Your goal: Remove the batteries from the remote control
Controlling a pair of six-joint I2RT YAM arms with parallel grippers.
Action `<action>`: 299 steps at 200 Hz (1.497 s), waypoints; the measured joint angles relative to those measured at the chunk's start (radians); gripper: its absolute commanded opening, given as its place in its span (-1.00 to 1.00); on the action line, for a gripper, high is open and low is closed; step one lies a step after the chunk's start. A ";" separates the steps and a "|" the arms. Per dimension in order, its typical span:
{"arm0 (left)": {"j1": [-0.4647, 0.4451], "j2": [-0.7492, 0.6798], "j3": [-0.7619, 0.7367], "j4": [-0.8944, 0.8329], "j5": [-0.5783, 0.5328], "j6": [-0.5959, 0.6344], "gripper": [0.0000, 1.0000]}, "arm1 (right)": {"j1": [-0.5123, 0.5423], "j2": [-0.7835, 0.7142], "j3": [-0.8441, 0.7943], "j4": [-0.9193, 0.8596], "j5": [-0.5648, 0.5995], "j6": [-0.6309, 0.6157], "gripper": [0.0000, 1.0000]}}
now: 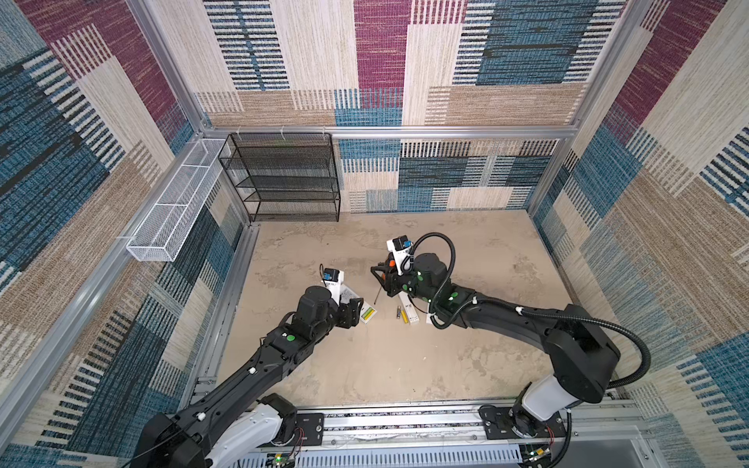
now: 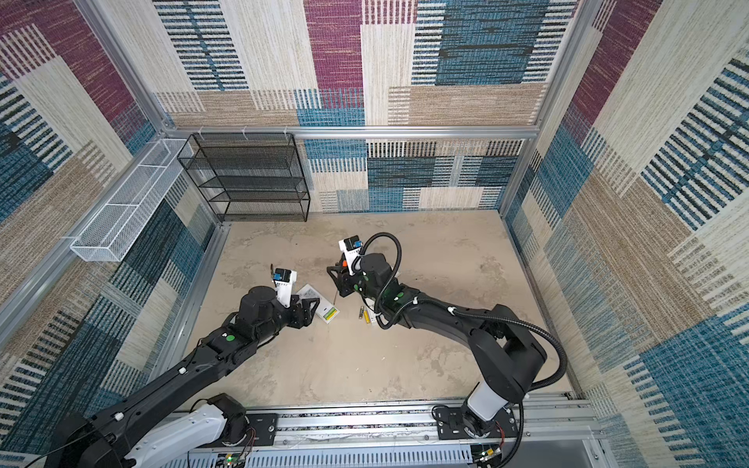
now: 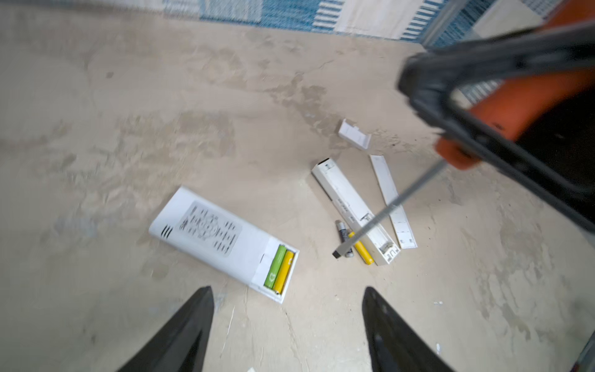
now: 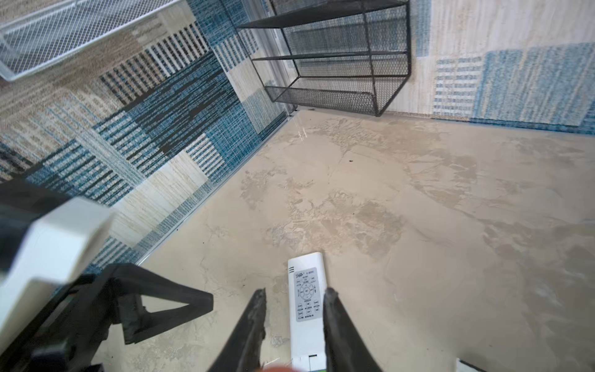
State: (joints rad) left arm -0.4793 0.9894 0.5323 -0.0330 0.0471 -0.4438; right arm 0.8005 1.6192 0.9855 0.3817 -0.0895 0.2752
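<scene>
Beige tabletop (image 1: 405,364); left hand (image 3: 286,291) wide apart, empty; right hand (image 4: 295,291) tight around screwdriver (image 3: 454,154).

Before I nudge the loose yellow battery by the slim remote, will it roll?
Probably: the yellow battery is a smooth cylinder lying flat on the table. The slim remote alongside should block one way; the dark battery flanks the other. Likely light, perhaps slippery.

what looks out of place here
The slim remote lies opened, its long cover beside it, a small cover farther off, and a dark battery and a yellow battery loose alongside.
</scene>
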 measured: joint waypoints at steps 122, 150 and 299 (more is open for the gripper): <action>0.170 0.402 -0.038 0.235 0.346 -0.504 0.11 | 0.004 0.150 -0.048 0.249 -0.077 -0.194 -1.00; 0.177 0.437 -0.023 0.245 0.352 -0.527 0.02 | -0.013 0.163 -0.047 0.256 -0.094 -0.198 -1.00; 0.193 0.514 -0.011 0.272 0.376 -0.552 -0.14 | -0.035 0.214 -0.023 0.246 -0.165 -0.243 -1.00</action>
State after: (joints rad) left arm -0.2867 1.5036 0.5217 0.2394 0.4232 -0.9962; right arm 0.7650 1.8332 0.9623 0.6273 -0.2546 0.0322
